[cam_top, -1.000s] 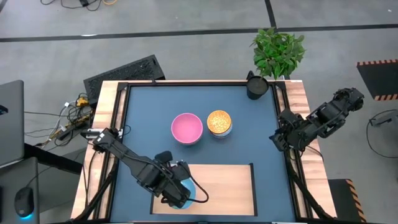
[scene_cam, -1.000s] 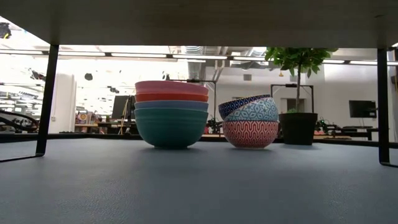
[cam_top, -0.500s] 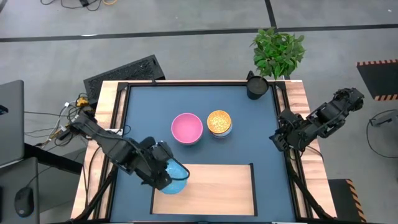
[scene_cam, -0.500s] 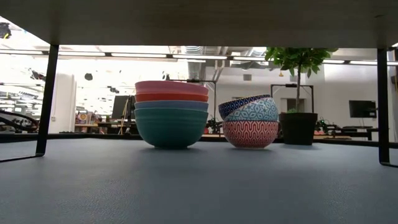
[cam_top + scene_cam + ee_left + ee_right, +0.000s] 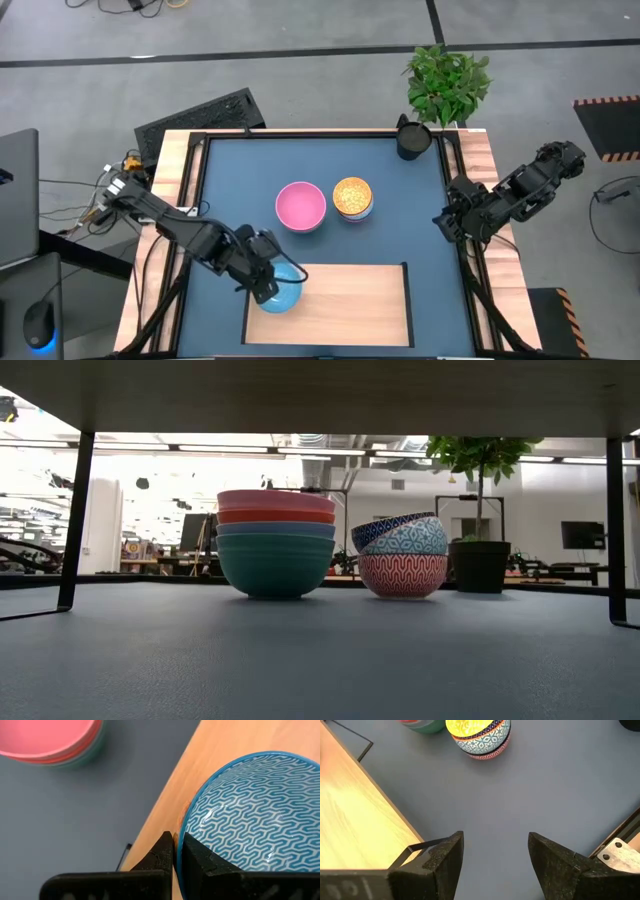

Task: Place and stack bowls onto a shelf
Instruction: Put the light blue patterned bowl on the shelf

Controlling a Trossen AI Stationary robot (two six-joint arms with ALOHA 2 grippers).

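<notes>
A light-blue patterned bowl [image 5: 284,295] is at the left end of the pale wooden shelf [image 5: 350,300], with my left gripper [image 5: 266,286] shut on it. On the dark tabletop behind the shelf stand two stacks of bowls. The wide stack [image 5: 300,206] has a pink bowl on top. The small patterned stack [image 5: 352,197] is yellow inside. My right gripper [image 5: 445,222] hangs open over the table's right side, holding nothing. The low view shows both stacks [image 5: 276,540] [image 5: 402,555] resting on their bases under the shelf board [image 5: 320,390]. My left gripper holds the light-blue bowl by its rim [image 5: 184,822] on the bowl's left side. One finger [image 5: 200,860] is inside the bowl and the other [image 5: 161,854] is outside. The fingers slant down from the table's left. The bowl is upright over the shelf. I cannot tell whether it rests on the board.
A plant in a dark pot [image 5: 412,138] stands at the table's far right corner. Thin black shelf legs [image 5: 75,520] [image 5: 615,520] stand at the shelf's ends. Bare tabletop lies between the stacks and the shelf [image 5: 355,820].
My left gripper has carried the light-blue bowl toward the back of the table and a little to the left and stayed shut on it. The arm has folded back to the left, so more of the bowl shows from above. My right arm has kept still.
</notes>
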